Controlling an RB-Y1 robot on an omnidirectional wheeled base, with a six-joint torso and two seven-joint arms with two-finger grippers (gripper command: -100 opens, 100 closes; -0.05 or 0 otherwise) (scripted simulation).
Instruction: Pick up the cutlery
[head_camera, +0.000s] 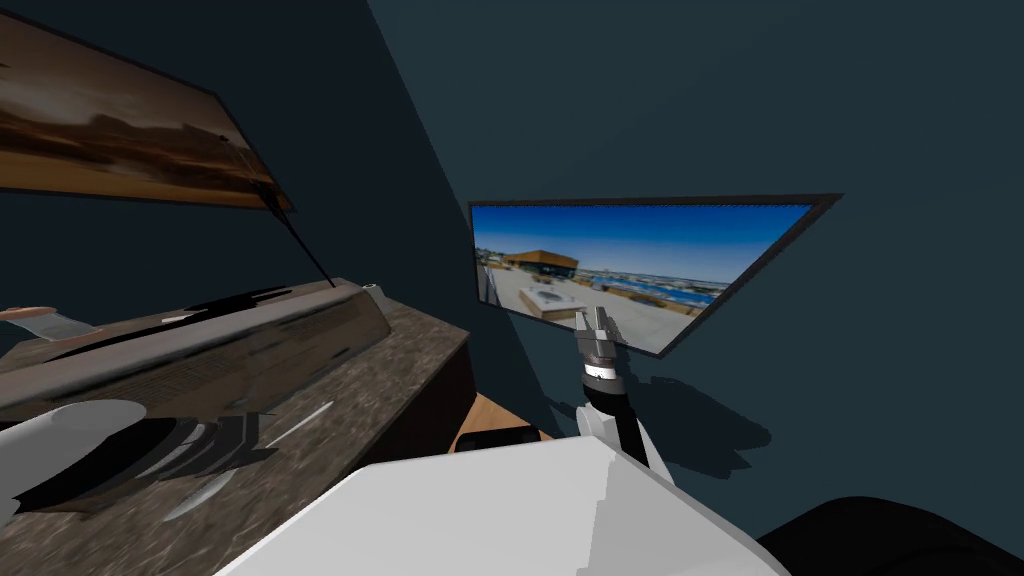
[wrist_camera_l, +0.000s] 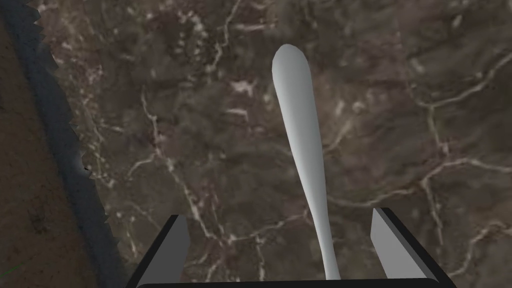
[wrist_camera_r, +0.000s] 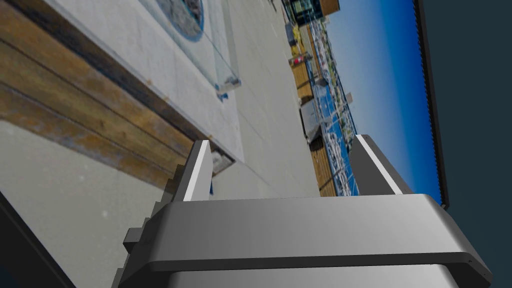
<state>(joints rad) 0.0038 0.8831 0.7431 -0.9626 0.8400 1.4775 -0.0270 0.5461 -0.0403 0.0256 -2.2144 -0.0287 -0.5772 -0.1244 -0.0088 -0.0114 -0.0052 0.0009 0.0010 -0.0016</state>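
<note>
A slim light grey piece of cutlery lies flat on the dark brown veined counter. Its rounded handle end points away from my left gripper. The gripper is open and hangs just over the counter, with the thin end of the cutlery running between its fingers, nearer one finger than the other, and nothing presses it. In the head view the cutlery is a pale streak on the counter ahead of my left gripper. My right gripper is raised near the wall, open and empty.
A long dark raised ledge runs along the back of the counter. The counter's edge lies off to one side of my left gripper. Another pale sliver lies on the counter close to my left arm.
</note>
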